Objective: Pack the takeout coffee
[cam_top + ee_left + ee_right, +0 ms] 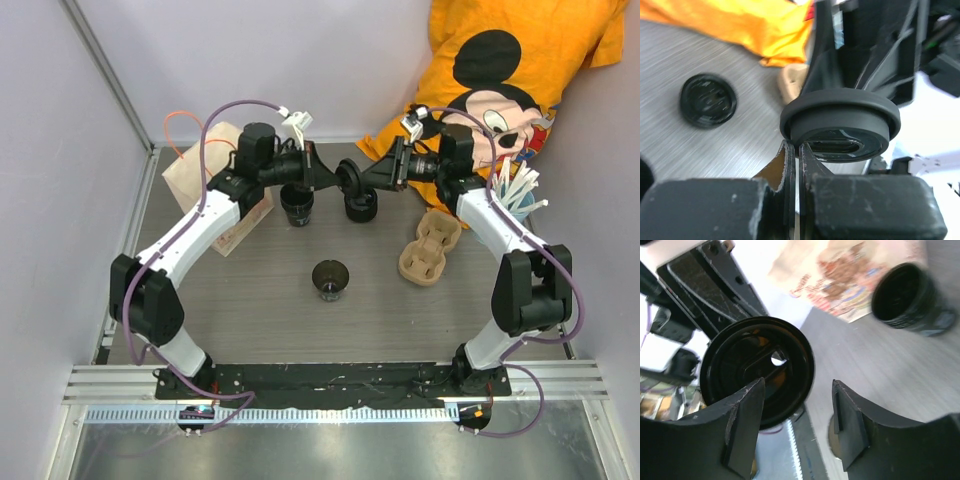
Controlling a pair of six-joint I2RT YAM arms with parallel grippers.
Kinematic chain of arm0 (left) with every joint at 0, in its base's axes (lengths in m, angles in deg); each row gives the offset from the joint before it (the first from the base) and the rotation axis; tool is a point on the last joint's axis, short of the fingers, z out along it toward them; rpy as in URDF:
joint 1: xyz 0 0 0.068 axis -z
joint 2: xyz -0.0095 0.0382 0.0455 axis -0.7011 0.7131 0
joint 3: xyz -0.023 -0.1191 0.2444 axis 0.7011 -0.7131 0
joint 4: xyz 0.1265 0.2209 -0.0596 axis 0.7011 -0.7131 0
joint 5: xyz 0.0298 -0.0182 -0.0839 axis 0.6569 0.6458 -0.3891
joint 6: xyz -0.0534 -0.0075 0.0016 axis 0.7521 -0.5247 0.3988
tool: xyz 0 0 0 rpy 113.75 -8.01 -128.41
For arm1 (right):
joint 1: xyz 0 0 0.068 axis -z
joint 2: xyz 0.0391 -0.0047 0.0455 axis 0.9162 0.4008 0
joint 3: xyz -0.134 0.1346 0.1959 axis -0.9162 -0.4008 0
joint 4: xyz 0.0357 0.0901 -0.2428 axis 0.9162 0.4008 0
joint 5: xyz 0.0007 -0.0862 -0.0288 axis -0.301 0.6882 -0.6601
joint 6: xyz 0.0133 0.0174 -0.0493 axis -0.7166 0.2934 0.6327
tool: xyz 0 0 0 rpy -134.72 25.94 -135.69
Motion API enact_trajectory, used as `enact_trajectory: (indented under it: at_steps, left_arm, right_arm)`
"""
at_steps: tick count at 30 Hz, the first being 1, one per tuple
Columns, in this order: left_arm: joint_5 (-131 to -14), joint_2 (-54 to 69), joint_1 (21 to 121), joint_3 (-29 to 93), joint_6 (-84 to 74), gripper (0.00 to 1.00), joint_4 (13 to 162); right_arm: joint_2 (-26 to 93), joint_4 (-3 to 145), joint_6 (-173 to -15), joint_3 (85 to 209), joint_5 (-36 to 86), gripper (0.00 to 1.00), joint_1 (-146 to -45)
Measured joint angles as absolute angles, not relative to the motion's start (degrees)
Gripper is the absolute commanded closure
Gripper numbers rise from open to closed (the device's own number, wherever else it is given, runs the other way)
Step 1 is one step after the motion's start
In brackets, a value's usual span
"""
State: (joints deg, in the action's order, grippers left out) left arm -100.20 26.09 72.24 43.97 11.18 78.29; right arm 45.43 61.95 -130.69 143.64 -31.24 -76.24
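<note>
A black lid (350, 178) hangs in the air at the back middle, between the two grippers. My left gripper (325, 176) is shut on its rim; in the left wrist view the two fingers (790, 155) pinch the edge of the lid (840, 122). My right gripper (385, 172) stands open beside it, and the lid (757, 370) sits by its left finger (747, 415), not between the pads. An open black takeout coffee cup (330, 280), dark inside, stands at mid-table. A second black cup (297, 205) (907, 300) stands under the left gripper.
Another black round piece (361, 208) (707, 100) rests under the lid. The brown paper bag (215, 190) lies back left. A beige pulp carrier (430, 250) sits on the right, with a light blue cup of straws (515, 190) behind it. Orange cloth (520, 70) drapes the back right.
</note>
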Motion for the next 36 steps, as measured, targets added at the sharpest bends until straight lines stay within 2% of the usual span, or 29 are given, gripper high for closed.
enact_trajectory:
  at_steps: [8,14,28,36]
  left_arm:
    - [-89.58,24.30,72.15,46.46,9.74,1.00,66.83]
    - [-84.91,22.84,71.82,49.65,13.04,1.00,59.84]
    - [-85.08,22.35,70.27,49.65,34.48,1.00,59.34]
    - [-89.91,23.49,70.10,45.44,45.04,1.00,64.41]
  right_arm:
    - [39.88,76.55,-115.98,144.67,-21.36,0.35,-70.97]
    - [29.85,77.84,-108.07,142.02,-17.36,0.34,-72.02]
    - [27.62,75.06,-102.08,140.04,-11.72,0.35,-85.71]
    - [30.39,75.21,-97.97,142.13,-5.21,0.35,-87.37]
